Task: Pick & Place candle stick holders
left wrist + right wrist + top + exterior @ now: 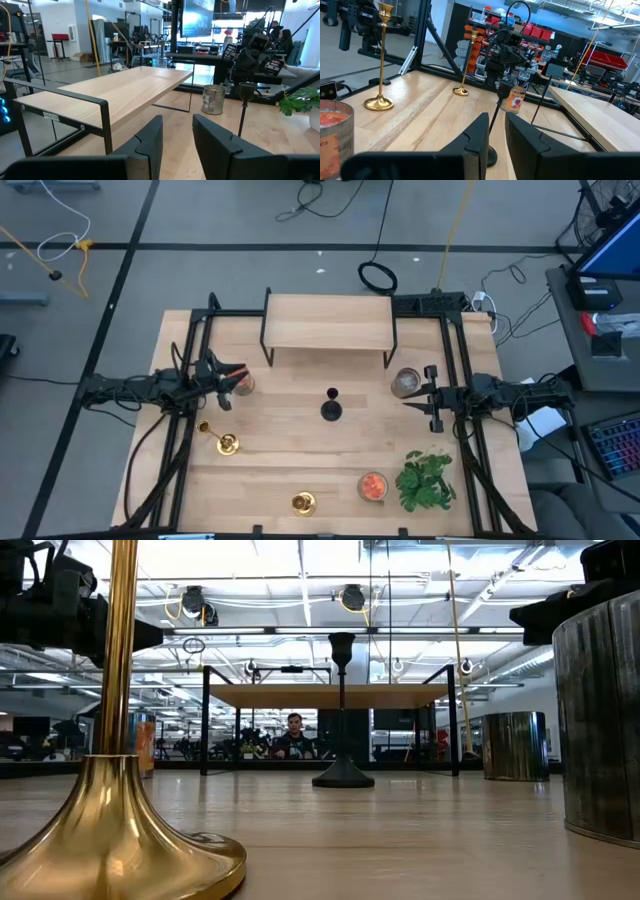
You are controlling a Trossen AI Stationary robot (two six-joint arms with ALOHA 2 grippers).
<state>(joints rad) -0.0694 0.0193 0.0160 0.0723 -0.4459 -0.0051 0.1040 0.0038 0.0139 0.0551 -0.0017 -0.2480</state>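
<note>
- Black candle stick holder (331, 408) stands mid-surface; two brass holders (226, 442) near the front.
- Left tool (228, 378) and right tool (420, 399) hover, fingers apart, empty.
- Tall, slim stems could topple if nudged off-centre.

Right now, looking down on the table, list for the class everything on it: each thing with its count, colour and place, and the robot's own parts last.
Gold candle stick holders: two; one near the left side, one at the near edge.
Black candle stick holder: one, standing mid-table.
Glass jars: three; orange contents near the front beside the plant, greyish by the right gripper, one by the left gripper.
Plant: one, green, front right.
Shelf: one, light wood on black legs, at the far edge.
Table: light wood.
Left gripper: open, left side.
Right gripper: open, right side.
</note>
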